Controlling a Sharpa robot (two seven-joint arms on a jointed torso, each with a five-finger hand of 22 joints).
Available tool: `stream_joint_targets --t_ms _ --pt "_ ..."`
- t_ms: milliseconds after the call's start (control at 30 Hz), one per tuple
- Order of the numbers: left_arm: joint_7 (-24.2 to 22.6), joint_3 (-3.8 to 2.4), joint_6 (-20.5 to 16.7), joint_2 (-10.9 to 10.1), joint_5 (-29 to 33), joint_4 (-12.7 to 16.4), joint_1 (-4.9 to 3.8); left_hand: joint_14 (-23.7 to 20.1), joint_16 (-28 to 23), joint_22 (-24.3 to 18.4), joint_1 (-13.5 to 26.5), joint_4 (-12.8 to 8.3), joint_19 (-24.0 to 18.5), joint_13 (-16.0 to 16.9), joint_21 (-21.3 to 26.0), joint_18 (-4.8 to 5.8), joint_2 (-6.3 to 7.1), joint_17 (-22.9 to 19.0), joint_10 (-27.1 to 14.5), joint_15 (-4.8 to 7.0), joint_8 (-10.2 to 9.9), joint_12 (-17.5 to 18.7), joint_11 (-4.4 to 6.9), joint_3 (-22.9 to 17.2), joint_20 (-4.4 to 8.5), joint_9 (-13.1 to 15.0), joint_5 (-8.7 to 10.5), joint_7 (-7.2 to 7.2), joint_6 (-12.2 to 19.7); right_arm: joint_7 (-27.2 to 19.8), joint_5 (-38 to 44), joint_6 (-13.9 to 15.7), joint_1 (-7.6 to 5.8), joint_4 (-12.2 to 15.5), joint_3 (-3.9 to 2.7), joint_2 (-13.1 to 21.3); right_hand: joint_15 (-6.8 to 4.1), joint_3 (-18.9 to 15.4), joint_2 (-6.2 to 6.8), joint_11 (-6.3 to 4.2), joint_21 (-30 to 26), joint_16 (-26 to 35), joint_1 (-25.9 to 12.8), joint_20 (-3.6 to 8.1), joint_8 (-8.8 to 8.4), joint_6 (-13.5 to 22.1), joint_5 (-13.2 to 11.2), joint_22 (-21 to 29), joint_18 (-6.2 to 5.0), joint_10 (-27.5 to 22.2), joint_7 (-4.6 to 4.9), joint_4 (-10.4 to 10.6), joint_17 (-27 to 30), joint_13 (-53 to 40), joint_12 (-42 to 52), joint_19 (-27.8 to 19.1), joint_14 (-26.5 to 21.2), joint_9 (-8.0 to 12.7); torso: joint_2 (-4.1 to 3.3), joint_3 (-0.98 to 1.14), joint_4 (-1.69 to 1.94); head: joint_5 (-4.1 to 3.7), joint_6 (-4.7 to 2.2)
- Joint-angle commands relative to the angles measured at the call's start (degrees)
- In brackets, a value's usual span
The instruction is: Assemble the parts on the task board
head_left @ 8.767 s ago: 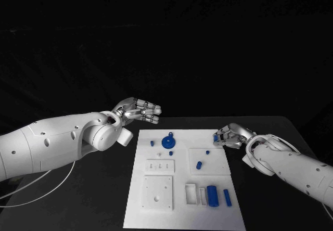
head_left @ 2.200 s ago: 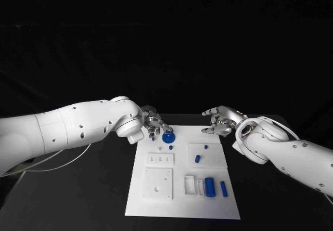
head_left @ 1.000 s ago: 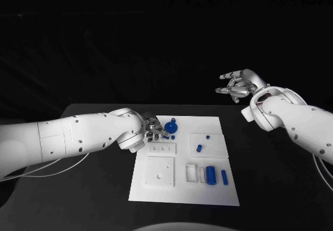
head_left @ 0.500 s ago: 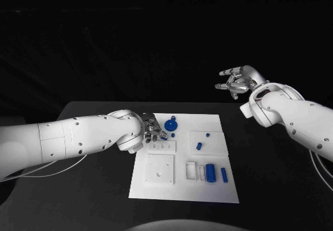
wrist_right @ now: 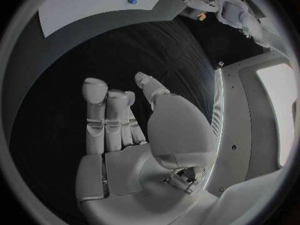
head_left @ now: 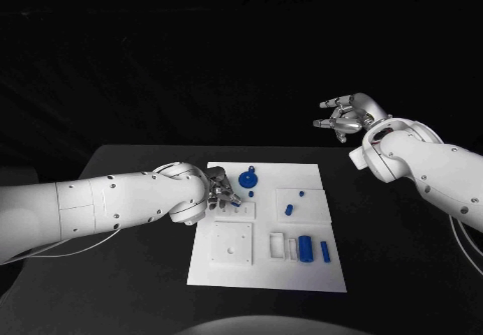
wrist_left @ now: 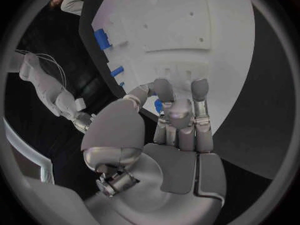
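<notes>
Nearest on the task board: a square white block with a round hole, then a slotted white holder, a fat blue cylinder and a slimmer blue bar, lying side by side, untouched. Further up, a small white plate with pegs just beside the left hand, and a white square carrying a short blue pin and a tinier blue piece. At the far end, a blue disc with a tab.

Step in hand, by judgement: bringing a small held part to the pegged plate. Left hand low over the board's left edge, fingers curled forward; a scrap of blue pinched between the fingertips. Next move likely calls for lining the part up with the plate and setting it down, without knocking the pegs or the disc close by.

Right hand raised well beyond the board's far right corner, fingers loosely apart, holding nothing, clear of the work. Black table all round.
</notes>
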State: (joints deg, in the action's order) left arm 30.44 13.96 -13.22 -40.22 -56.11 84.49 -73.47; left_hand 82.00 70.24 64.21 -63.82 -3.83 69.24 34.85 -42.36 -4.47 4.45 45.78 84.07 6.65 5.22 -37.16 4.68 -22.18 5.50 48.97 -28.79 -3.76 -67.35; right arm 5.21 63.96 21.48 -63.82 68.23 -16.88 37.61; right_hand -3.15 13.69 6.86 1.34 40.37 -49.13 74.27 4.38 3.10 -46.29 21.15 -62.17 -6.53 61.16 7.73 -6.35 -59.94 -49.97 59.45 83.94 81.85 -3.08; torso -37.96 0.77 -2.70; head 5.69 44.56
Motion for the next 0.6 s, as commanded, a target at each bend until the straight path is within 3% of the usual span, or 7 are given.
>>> stream_joint_targets --t_ms 33,600 --pt "0.4 -0.03 1.0 0.0 -1.8 0.1 0.14 0.3 -0.1 0.1 0.2 -3.7 0.1 -0.1 0.3 -1.12 -0.13 0.1 2.5 0.06 0.3 -0.3 0.05 -4.1 -0.37 0.0 -0.25 5.14 -6.4 0.3 -0.1 -0.9 -0.02 0.0 -0.04 -0.1 0.06 0.0 -0.08 -0.06 -0.1 0.4 -0.6 -0.09 0.04 -0.2 0.2 0.0 -0.99 -0.3 0.14 -0.3 0.0 0.0 -0.3 2.9 0.2 -0.1 0.00 0.04 -0.02 0.04 0.08" --pt "0.8 -0.03 2.6 0.2 -1.5 0.0 0.83 0.4 -0.1 0.6 0.2 -3.8 0.3 -0.3 0.6 -1.40 -0.19 0.3 2.5 -0.06 0.4 -0.6 0.00 -4.1 -0.80 0.1 -0.19 5.16 -6.6 0.5 0.0 -1.2 -0.02 -0.1 -0.04 -0.3 0.07 -0.1 -0.14 -0.05 -0.2 0.3 -0.8 -0.10 0.04 -0.2 0.1 0.0 -1.01 -0.2 0.14 -0.2 0.0 0.0 -0.3 2.9 0.2 -0.1 0.00 0.01 0.00 0.07 0.38"
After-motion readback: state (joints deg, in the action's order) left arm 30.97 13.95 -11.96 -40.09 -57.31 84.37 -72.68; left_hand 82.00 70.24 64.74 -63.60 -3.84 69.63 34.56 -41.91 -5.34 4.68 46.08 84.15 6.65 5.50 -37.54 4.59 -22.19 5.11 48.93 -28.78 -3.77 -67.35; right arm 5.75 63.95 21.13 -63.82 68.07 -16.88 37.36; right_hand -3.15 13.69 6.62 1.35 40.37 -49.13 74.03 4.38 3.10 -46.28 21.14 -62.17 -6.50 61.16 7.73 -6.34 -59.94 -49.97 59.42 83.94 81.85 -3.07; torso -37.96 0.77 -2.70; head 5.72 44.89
